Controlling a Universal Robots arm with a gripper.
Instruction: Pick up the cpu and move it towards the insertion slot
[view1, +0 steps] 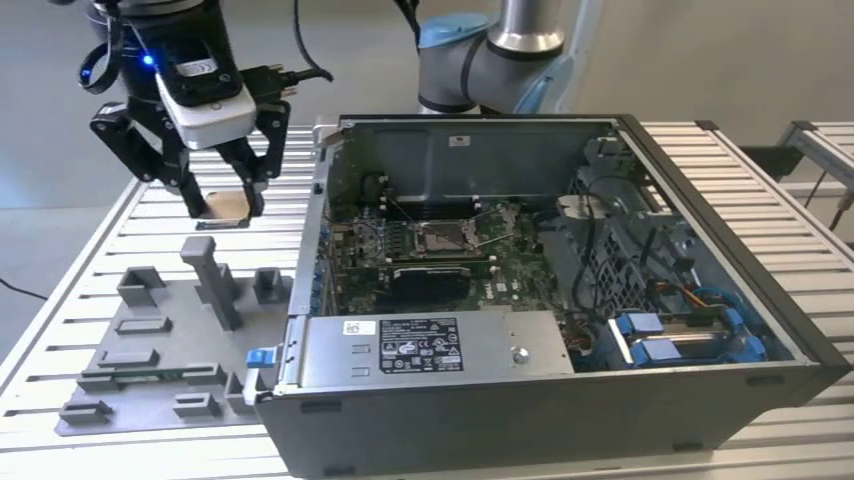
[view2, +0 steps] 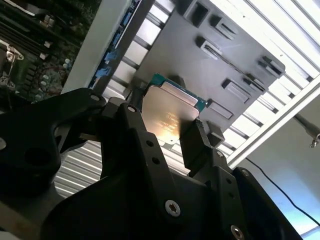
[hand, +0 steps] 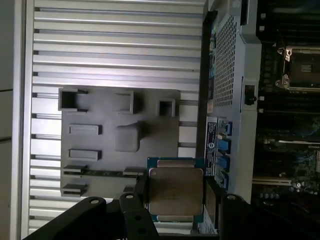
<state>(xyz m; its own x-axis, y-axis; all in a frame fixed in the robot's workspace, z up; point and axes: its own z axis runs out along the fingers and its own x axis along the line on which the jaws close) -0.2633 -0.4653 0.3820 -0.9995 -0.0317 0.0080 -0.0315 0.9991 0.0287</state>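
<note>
"Which way is the cpu (view1: 227, 207) facing?"

"Its silvery metal face is pointing up at the wrist, as both wrist views (view2: 170, 112) (hand: 175, 192) are showing. It's nearly square, so I'm not seeing a real long axis. From the exterior view it's reading as tan."

"And the gripper (view1: 227, 198)?"

"It's clamping the chip between its fingers (view2: 192, 145), one on each of two opposite edges, with the chip sitting right at the tips. It's hanging above the slatted table (view1: 80, 280), clear of the grey fixture plate (view1: 147, 370) and its blocks."

"Where's the insertion slot (view1: 445, 237)?"

"It's lying inside the open computer case (view1: 747, 300), toward the exterior view's right and well apart from the chip. The case's side wall (view1: 320, 220) is standing between the two."
</note>
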